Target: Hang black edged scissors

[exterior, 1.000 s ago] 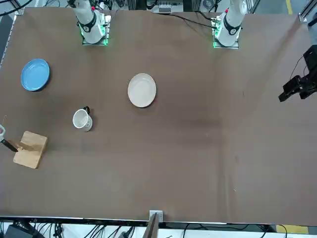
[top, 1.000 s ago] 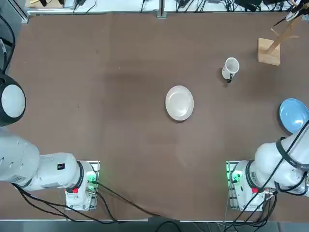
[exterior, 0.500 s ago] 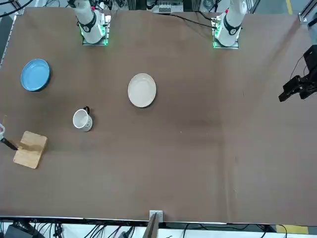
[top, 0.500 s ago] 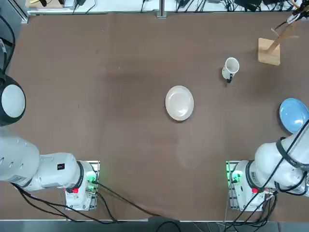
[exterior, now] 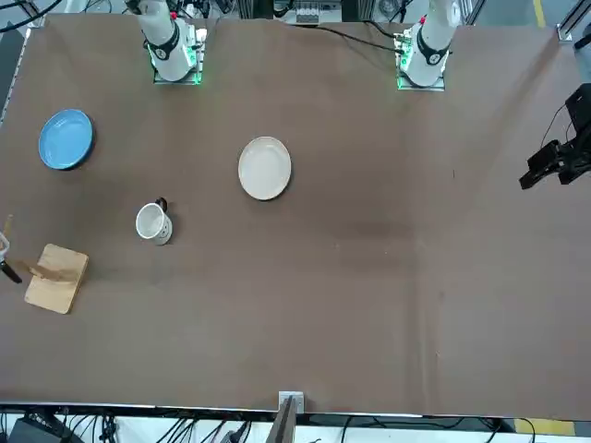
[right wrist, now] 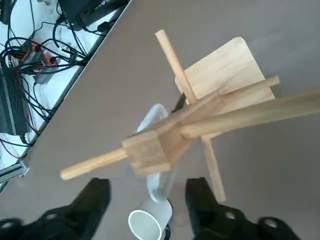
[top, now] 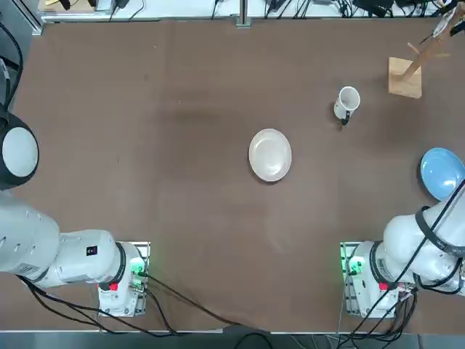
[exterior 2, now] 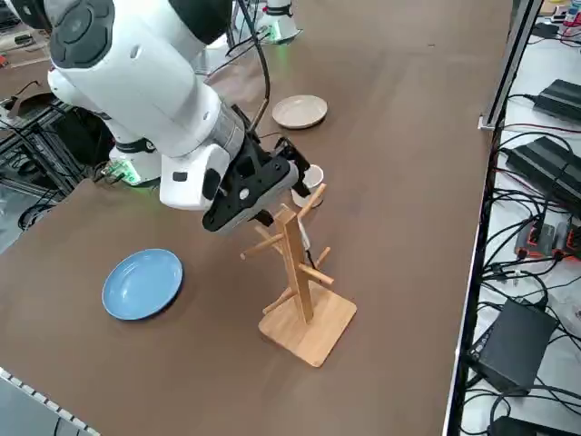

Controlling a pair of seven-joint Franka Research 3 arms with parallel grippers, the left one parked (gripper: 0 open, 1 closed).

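Observation:
The black edged scissors hang from a peg of the wooden rack; their pale handle loop curls around the pegs near the post. From the right side the scissors dangle beside the rack post. My right gripper hovers just above the rack top, open, its fingers apart on either side of the scissors and touching nothing. In the right side view the gripper sits right over the post top.
A white mug stands near the rack base. The white plate lies mid-table and a blue plate at the right edge. The table's far edge and cables run close behind the rack.
The gripper has gone from shut to open, letting go of the scissors, which now hang on the rack by themselves.

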